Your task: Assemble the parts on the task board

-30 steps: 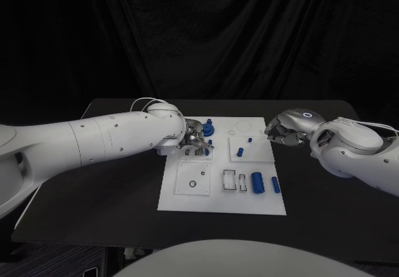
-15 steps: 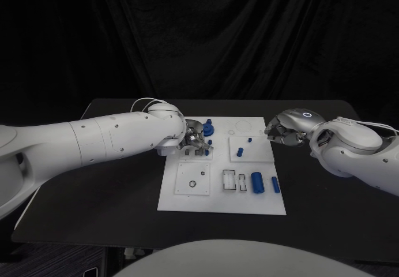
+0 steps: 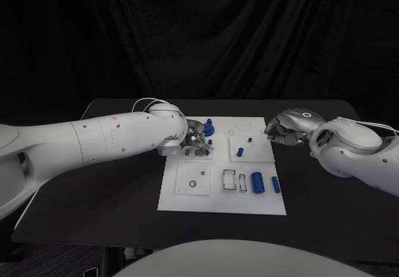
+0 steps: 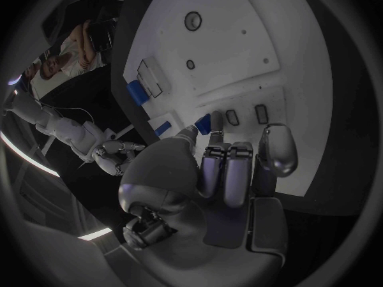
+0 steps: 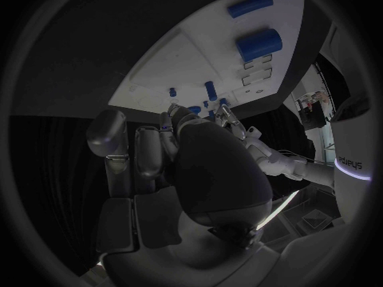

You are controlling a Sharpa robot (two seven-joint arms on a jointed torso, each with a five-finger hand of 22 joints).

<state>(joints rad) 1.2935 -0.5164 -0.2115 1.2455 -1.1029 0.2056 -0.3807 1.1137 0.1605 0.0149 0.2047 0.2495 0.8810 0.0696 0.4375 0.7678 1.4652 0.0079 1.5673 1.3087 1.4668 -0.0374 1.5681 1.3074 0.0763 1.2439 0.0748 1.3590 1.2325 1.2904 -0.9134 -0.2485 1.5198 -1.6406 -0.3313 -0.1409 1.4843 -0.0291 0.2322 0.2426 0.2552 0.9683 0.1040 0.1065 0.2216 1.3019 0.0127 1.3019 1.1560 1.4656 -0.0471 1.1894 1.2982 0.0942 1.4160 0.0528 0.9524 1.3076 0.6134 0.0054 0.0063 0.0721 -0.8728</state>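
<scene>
The white task board (image 3: pixel 187 199) lies mid-table. My left hand (image 3: pixel 195 142) hovers over its far left corner, above two small slots (image 4: pixel 232 117). The thumb and a finger pinch a small blue part (image 4: pixel 205 122). Just beyond that hand stands a blue part (image 3: pixel 208 128). My right hand (image 3: pixel 282 134) hangs at the board's far right edge with its fingers curled in and nothing visible in them. A blue peg (image 3: pixel 239 152), a thick blue cylinder (image 3: pixel 259 182) and a slim blue pin (image 3: pixel 275 184) are on the board's right half.
A square plate with a round hole (image 3: pixel 193 184) sits on the board's near left, and rectangular slots (image 3: pixel 229 179) are beside the cylinder. The black table (image 3: pixel 100 196) stretches to both sides. The left forearm (image 3: pixel 100 141) crosses the table's left part.
</scene>
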